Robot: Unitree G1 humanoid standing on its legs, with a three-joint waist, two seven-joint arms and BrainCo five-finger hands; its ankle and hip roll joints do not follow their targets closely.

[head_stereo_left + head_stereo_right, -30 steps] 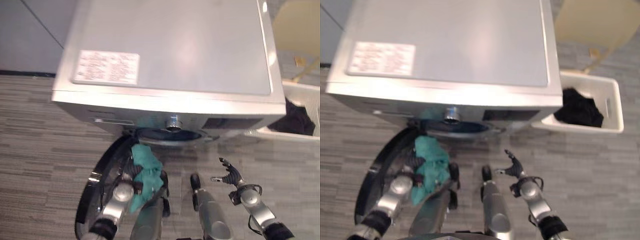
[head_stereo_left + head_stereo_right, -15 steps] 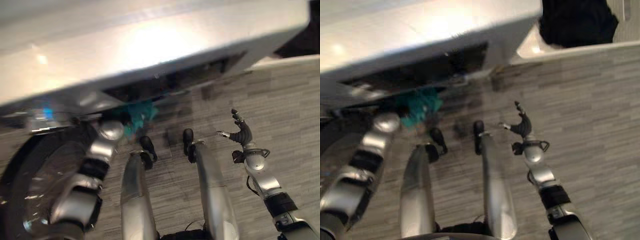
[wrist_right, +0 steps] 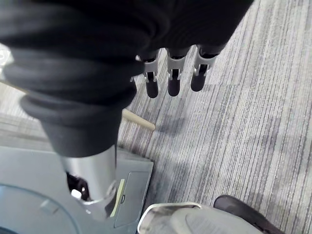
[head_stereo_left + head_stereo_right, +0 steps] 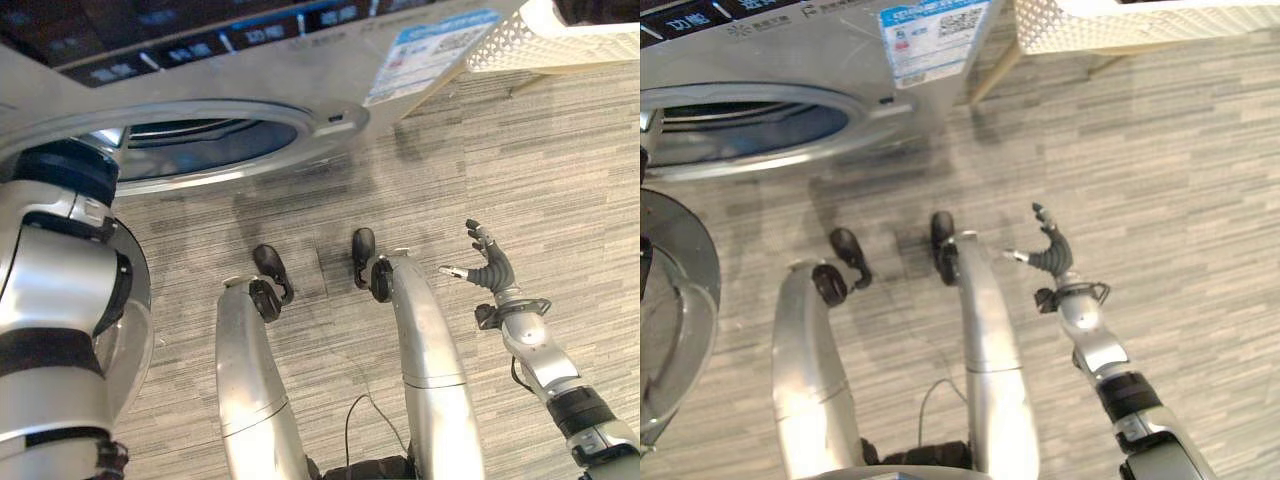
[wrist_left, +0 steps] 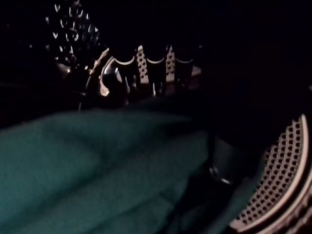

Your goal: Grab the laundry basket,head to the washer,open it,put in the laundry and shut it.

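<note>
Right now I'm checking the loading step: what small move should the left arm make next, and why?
Probably let the teal cloth go inside the drum: it lies among the perforated walls, past the washer opening. The right hand hangs over the floor, fingers relaxed.

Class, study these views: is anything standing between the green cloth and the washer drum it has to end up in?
Nothing visible does. The left wrist view shows the green cloth already lying inside the dark drum, its perforated wall beside it. In the eye views the round opening is uncovered, with the door swung aside. The right hand hangs open over the floor.
</note>
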